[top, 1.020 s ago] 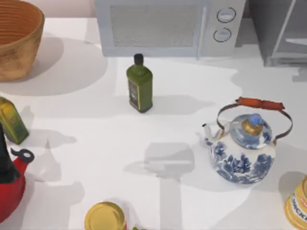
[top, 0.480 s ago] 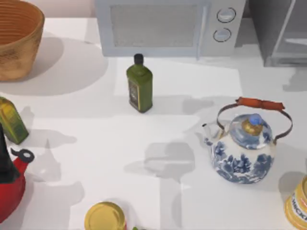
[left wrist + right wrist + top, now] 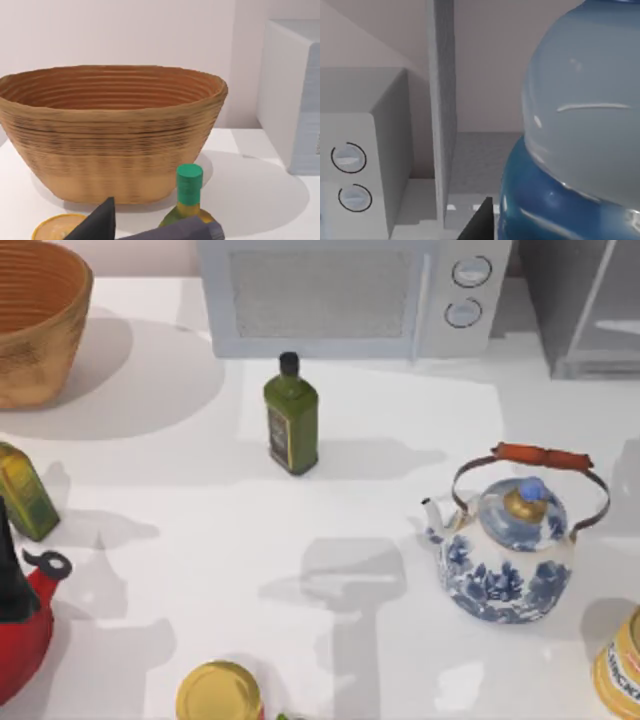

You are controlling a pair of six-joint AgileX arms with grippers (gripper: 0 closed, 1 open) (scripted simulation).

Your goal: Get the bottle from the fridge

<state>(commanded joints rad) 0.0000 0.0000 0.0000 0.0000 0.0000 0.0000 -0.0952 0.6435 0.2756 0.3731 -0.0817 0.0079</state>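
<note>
The bottle point(image 3: 580, 130), clear-whitish with a deep blue label, stands upright very close in the right wrist view. My right gripper point(image 3: 560, 230) is shut on it, with one dark fingertip point(image 3: 479, 222) showing beside the label. Behind it stands the fridge point(image 3: 442, 100), its pale grey door edge upright and its dark interior beyond. In the top view the fridge point(image 3: 590, 310) sits at the back right corner. My left gripper point(image 3: 145, 232) is parked low near the basket point(image 3: 110, 130).
On the table are a light grey microwave point(image 3: 340, 295) at the back, a dark green bottle point(image 3: 291, 415), a blue-white kettle point(image 3: 505, 560), a basket point(image 3: 35, 320), a yellow-green bottle point(image 3: 22, 490), a red kettle point(image 3: 20, 620) and a yellow-lidded jar point(image 3: 218, 695).
The arm's shadow at the table's right side has slid from beside the fridge toward the front edge. Nothing on the table has moved.
</note>
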